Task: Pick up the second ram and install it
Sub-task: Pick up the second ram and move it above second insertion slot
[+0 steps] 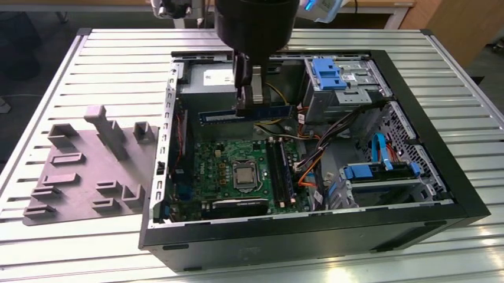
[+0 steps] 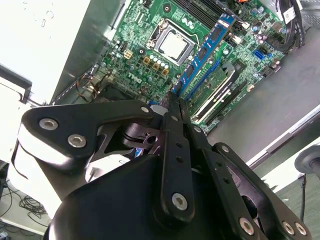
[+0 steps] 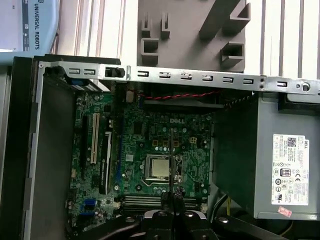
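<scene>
Above the motherboard (image 1: 224, 162), jaws closed on the second ram (image 1: 272, 111), gripped mid-length; long edge level

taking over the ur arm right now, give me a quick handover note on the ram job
Gripper: shut on the second ram, gripping it near its middle, with the stick level and on edge.
Where: the ram hangs in the air inside the open case, over the motherboard and clear of the memory slots.
Done: the ram is picked up. The grey tray lies on the table at the exterior view's left of the case.
Left: the ram is not yet seated in a slot.
</scene>
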{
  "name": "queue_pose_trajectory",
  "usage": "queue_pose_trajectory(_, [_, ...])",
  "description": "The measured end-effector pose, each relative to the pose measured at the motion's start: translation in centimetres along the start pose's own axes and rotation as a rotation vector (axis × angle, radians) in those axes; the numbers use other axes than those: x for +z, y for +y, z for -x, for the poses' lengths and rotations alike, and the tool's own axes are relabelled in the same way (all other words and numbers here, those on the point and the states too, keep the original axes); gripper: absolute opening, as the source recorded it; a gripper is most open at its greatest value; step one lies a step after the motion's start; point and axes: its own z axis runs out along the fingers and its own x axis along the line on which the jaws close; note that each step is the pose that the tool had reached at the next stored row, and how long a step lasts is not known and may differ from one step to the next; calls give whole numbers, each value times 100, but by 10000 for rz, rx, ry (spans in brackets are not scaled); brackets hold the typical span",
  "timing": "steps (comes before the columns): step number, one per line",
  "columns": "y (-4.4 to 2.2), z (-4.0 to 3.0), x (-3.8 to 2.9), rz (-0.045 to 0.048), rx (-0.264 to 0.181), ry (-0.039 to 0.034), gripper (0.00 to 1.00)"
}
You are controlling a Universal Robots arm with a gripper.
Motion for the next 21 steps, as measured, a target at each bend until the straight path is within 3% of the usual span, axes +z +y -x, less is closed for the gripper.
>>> queue_pose_trajectory(21, [-157,-5,215,5,63,-6,12])
